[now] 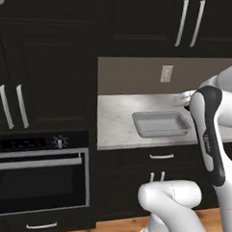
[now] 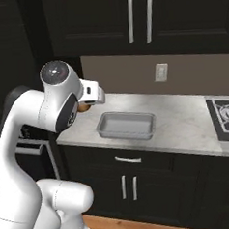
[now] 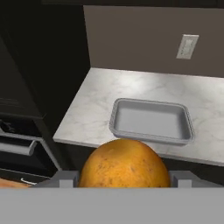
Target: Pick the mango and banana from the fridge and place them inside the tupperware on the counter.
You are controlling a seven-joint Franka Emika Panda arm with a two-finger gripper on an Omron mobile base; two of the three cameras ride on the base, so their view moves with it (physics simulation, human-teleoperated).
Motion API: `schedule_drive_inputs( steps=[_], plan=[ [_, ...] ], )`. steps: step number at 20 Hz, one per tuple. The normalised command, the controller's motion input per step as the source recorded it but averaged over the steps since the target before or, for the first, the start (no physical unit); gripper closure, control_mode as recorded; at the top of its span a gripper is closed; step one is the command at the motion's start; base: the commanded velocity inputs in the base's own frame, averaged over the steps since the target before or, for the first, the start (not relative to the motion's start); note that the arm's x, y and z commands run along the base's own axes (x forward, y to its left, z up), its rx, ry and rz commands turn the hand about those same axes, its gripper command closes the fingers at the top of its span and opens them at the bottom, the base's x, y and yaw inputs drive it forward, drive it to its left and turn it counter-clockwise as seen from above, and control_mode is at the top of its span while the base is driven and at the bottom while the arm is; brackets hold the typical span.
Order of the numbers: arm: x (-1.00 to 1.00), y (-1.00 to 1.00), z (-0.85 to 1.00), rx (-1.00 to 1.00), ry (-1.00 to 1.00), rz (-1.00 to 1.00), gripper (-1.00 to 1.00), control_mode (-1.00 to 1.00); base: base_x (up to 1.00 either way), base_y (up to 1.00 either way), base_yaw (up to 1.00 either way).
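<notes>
A: Item one, the mango. Location?

B: Between the two grey fingertips of the gripper, low in the hand view. Round, orange, speckled brown. The tips sit against its left and right flanks, so the pincer is clamped on the fruit. In the right base view a sliver of orange shows under the white hand, at the counter's left end.

A: Item two, the tupperware.

B: Shallow grey rectangular tray with raised rim and rounded corners, resting flat on the counter. Nothing lies inside it. It sits near the counter's front edge, well apart from the mango; in the hand view it lies beyond and slightly right of the fruit.

A: Counter, condition?

B: Light grey marble-like top over dark cabinets with silver handles. A white wall outlet is set in the brown backsplash behind the tray. A stove burner occupies the far right end in the right base view.

A: Other fixtures?

B: A built-in oven with a silver bar handle, left of the counter in the left base view. Dark upper cabinets with long vertical handles above.
</notes>
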Motion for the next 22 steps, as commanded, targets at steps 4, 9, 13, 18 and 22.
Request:
schedule_drive_inputs(
  steps=[4,9,13,18,22],
  plan=[
    [0.00,0.00,0.00,0.00,0.00,0.00,1.00,1.00,0.19,0.06,0.00],
    [0.00,0.00,0.00,0.00,0.00,0.00,1.00,1.00,0.29,-0.10,0.00],
    [0.00,0.00,0.00,0.00,0.00,0.00,1.00,1.00,0.48,-0.03,0.00],
    [0.00,0.00,0.00,0.00,0.00,0.00,1.00,1.00,0.58,0.00,0.00],
    [0.00,0.00,-0.22,0.00,0.00,0.00,1.00,-1.00,0.04,0.00,0.00]
  ],
)
